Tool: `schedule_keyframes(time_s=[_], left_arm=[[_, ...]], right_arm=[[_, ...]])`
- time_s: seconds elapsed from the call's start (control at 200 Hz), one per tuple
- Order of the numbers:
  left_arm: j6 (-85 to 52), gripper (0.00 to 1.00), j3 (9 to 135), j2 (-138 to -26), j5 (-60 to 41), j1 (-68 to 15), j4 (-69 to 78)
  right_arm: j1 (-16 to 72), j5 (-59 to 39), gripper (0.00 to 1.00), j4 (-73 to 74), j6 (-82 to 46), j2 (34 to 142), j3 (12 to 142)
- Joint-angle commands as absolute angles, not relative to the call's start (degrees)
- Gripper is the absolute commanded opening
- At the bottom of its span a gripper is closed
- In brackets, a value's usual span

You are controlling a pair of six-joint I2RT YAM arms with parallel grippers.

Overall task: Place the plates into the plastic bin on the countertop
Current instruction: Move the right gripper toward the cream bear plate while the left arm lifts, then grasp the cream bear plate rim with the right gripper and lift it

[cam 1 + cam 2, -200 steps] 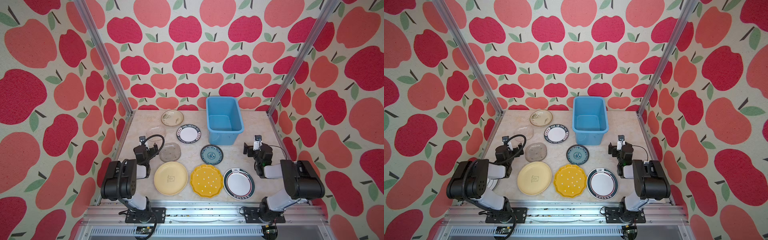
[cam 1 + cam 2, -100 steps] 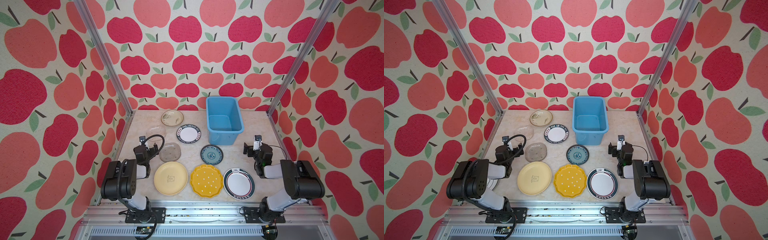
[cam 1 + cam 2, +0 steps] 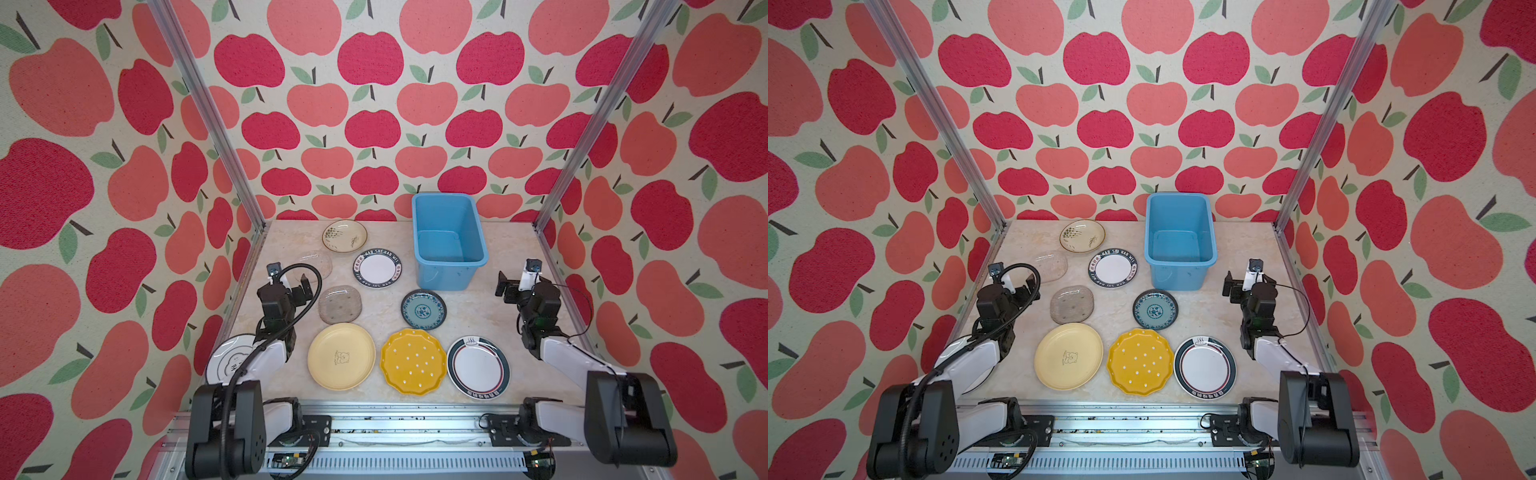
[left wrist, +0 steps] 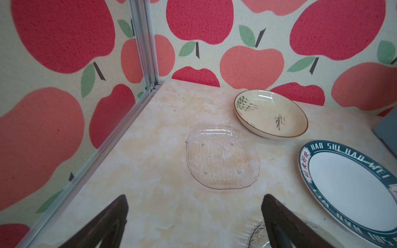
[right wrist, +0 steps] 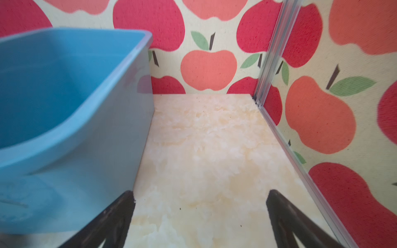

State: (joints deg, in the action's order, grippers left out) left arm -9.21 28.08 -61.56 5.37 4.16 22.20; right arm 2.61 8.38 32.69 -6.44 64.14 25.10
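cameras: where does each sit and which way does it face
Both top views: overhead at the front, looking down on the beige marble-look countertop, plates and both arms.
Left wrist: on the left arm, facing a clear glass plate; open left gripper shows.
Right wrist: on the right arm, facing the light blue plastic bin; open right gripper shows.
Shared: top and right wrist views both show the bin.

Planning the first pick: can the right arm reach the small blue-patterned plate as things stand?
Probably yes: the blue-patterned plate lies uncovered near the open right end effector, with only bare countertop between them.
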Motion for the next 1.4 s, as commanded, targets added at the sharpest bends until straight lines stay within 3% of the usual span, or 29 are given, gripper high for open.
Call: schedule_keyframes(time_s=[0.0, 0.165, 0.365, 0.475, 0.62, 0.78, 0.88, 0.991, 1.176, 1.396], left_arm=[[-28.4, 0.99, 37.8, -52.7, 10.2, 7.0, -16.0], [-31.2, 0.99, 43.9, -45.5, -11.3, 13.4, -39.7], [-36.0, 1.0, 49.9, -37.2, -13.7, 10.3, -61.1], [-39.2, 1.0, 54.3, -40.0, -12.5, 4.4, -72.4], [-44.2, 0.99, 57.9, -42.8, -10.9, -3.4, -78.6], [-46.1, 0.99, 59.9, -45.9, -8.5, -4.9, -81.9], [-45.8, 0.99, 60.5, -46.8, -7.3, -4.9, -82.8], [-46.1, 0.99, 60.9, -46.9, -6.8, -4.9, -83.0], [-46.8, 0.99, 61.0, -47.1, -7.8, -4.9, -81.4], [-46.5, 0.99, 60.3, -48.0, -8.2, -4.9, -79.6]], right_arm=[[0.8, 13.4, 0.99, 7.3, -29.1, 53.7, 32.3], [0.2, -2.0, 0.99, -5.6, -28.9, 44.4, 37.1], [6.2, -17.1, 0.89, -11.7, -33.9, 43.7, 44.0], [21.2, -19.1, 0.88, -18.6, -32.0, 46.8, 50.2], [45.6, -11.9, 0.88, -25.3, -30.5, 53.8, 55.5], [61.1, -6.9, 0.86, -33.1, -25.8, 74.9, 65.7], [62.3, -9.2, 0.79, -39.2, -22.3, 88.9, 75.0], [62.0, -11.3, 0.78, -41.1, -19.5, 98.4, 81.4], [60.4, -17.6, 0.74, -42.1, -18.6, 110.6, 88.4], [59.3, -18.5, 0.67, -42.3, -18.4, 119.1, 93.5]])
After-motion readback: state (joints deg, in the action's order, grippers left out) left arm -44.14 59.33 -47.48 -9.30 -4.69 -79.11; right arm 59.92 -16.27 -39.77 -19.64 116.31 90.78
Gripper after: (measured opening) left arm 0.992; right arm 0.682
